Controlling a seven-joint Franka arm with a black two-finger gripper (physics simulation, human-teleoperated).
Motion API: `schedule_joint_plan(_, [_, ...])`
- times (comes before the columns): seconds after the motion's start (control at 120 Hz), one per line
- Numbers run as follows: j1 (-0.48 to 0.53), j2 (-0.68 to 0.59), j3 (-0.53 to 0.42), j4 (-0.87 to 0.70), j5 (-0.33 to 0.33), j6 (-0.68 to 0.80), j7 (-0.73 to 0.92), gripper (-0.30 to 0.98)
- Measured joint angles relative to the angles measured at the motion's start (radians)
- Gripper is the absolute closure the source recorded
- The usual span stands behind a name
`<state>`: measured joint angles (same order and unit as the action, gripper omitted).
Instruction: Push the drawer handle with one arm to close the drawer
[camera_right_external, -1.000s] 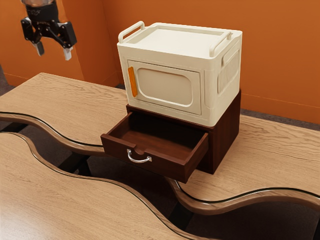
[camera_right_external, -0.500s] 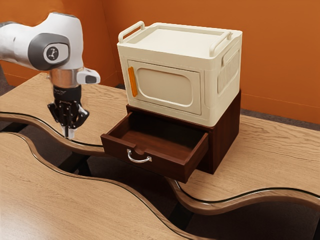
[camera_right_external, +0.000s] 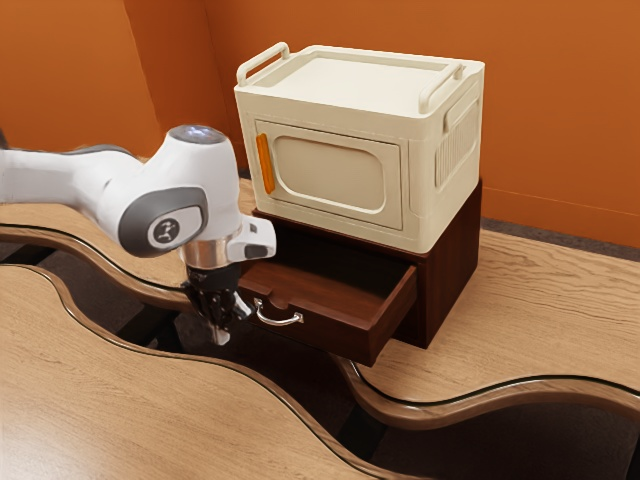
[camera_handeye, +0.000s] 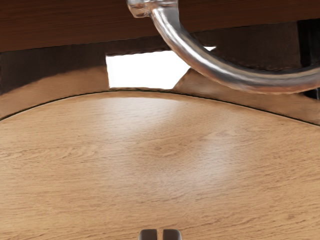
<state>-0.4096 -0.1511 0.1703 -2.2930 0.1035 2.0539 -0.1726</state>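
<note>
The dark brown wooden drawer (camera_right_external: 330, 330) stands pulled out of its matching box-shaped cabinet (camera_right_external: 455, 275), which sits on the light wooden table with wavy edges (camera_right_external: 540, 305). A curved, shiny silver metal handle (camera_right_external: 278, 323) is fixed to the drawer's front. The black two-fingered pincer (camera_right_external: 221, 338) points downward in front of the drawer, near the handle and towards the exterior view's left of it. Its fingers are pressed together; the wrist view shows both tips side by side, apart from the handle. On the cabinet rests a cream, box-shaped appliance (camera_right_external: 430, 210) with an upright orange door grip (camera_right_external: 265, 163).
</note>
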Motion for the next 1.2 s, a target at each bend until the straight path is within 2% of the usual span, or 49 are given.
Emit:
schedule_joint_plan(0.3, [0.004,0.12,0.002,0.055,0.069,0.209,-0.011,0.79])
schedule_joint_plan(0.675, [0.005,0.193,-0.003,0.121,0.143,0.34,-0.022,0.79])
schedule_joint_plan(0.883, [-0.053,0.246,-0.003,0.17,0.184,0.41,-0.026,0.78])
schedule_joint_plan(1.2, [-0.042,0.353,0.001,0.275,0.221,0.456,-0.036,0.79])
